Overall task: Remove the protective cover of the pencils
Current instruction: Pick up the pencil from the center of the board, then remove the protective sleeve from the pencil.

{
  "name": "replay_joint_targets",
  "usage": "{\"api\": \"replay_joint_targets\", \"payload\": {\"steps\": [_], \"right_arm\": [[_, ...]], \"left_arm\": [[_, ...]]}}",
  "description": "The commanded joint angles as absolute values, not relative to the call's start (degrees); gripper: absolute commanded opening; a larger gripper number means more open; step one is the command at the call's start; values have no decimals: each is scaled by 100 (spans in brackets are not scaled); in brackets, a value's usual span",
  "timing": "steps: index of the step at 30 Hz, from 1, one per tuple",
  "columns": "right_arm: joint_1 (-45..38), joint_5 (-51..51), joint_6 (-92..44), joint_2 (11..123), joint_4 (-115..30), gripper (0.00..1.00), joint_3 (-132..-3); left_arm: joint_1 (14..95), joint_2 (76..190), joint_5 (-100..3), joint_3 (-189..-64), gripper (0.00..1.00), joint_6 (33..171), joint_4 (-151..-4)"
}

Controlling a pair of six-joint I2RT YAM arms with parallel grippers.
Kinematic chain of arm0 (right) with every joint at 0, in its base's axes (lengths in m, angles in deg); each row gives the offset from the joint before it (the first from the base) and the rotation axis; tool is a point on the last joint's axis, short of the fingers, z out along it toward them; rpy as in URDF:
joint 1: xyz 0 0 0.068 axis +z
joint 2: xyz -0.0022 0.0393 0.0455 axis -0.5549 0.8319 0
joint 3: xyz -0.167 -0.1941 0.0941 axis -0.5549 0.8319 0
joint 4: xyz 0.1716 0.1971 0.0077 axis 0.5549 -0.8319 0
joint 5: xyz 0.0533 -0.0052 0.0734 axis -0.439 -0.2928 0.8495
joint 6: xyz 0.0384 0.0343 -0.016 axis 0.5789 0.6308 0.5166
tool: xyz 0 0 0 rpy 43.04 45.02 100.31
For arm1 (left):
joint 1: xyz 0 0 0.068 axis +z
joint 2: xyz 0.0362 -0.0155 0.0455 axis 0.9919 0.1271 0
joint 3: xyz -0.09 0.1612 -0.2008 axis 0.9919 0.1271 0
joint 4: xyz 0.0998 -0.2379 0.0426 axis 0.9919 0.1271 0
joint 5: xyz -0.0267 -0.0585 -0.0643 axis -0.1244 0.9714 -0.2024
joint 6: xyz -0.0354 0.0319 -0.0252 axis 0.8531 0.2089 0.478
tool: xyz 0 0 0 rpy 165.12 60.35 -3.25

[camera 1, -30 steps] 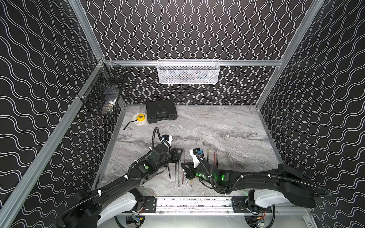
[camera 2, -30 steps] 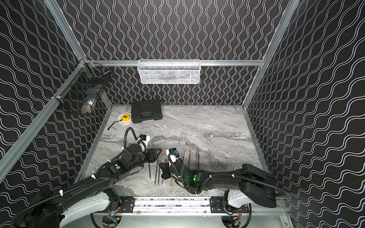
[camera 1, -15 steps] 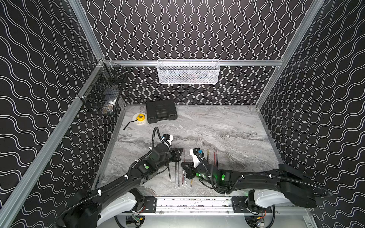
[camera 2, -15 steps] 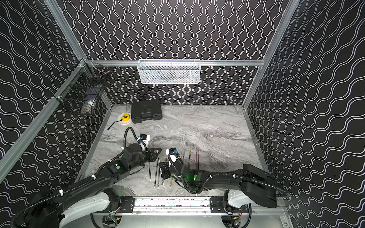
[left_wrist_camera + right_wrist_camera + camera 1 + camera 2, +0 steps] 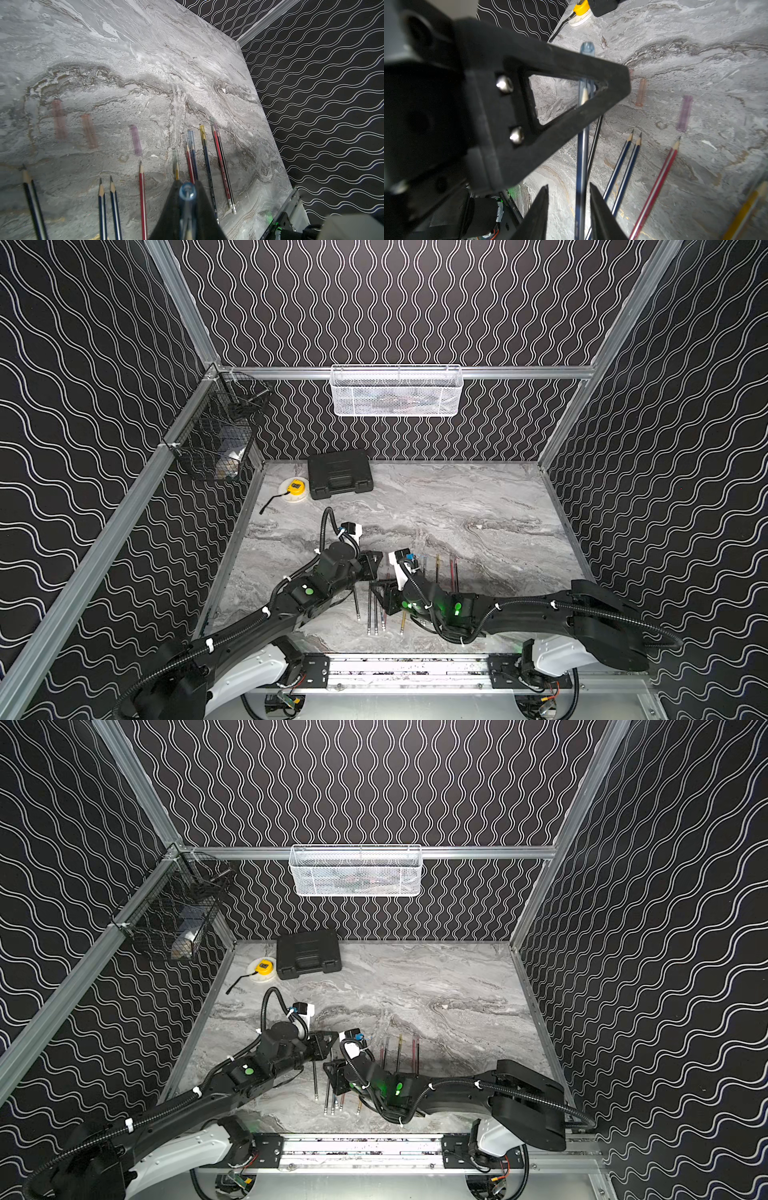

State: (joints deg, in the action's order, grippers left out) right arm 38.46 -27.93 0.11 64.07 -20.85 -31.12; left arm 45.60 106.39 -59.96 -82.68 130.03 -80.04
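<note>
Step in hand: uncapping one blue pencil [image 5: 581, 158], held just above the row of pencils [image 5: 222, 166] on the table [image 5: 145, 62]. The left claw [image 5: 188, 182] is clenched on its clear cap [image 5: 187, 192], tip still inside; the right claw [image 5: 568, 185] is released, jaws apart either side of the shaft. Next move, likely: clamp the shaft, then pull straight along its axis.

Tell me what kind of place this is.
Probably a robot lab test cell: two robot arms on a rail, an aluminium frame with wavy-patterned walls boxing in a marble-look tabletop, and staged props like pencils and a black case.
</note>
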Motion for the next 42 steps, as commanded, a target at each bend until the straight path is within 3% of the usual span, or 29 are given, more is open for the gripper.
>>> {"api": "replay_joint_targets", "payload": {"steps": [1,6,9,11,14,18,26,42], "right_arm": [[3849,-2791,-98,6413,-2039,27,-3141],[3850,-2737,-243,6355,-1837,16,-3001],[3845,-2728,-270,6349,-1866,14,-3011],[3844,-2746,-301,6374,-1908,17,-3037],[3840,-2803,-251,6441,-1923,28,-3080],[3835,-2851,-289,6555,-1928,30,-3162],[3837,-2894,-288,6718,-1970,0,-3271],[3986,-2553,-320,6598,-1535,0,-2906]], "left_arm": [[4569,10673,-6039,-8293,11,13026,-8087],[4569,10763,-5960,-8297,10,13067,-8147],[4567,10754,-5934,-8284,10,13101,-8185],[4568,10721,-5938,-8314,10,13088,-8146],[4563,10626,-5994,-8303,10,13091,-8077],[4565,10578,-5989,-8301,10,13104,-8026],[4569,10596,-6014,-8319,8,13103,-7964],[4565,10765,-6285,-8487,6,13052,-7767]]}}
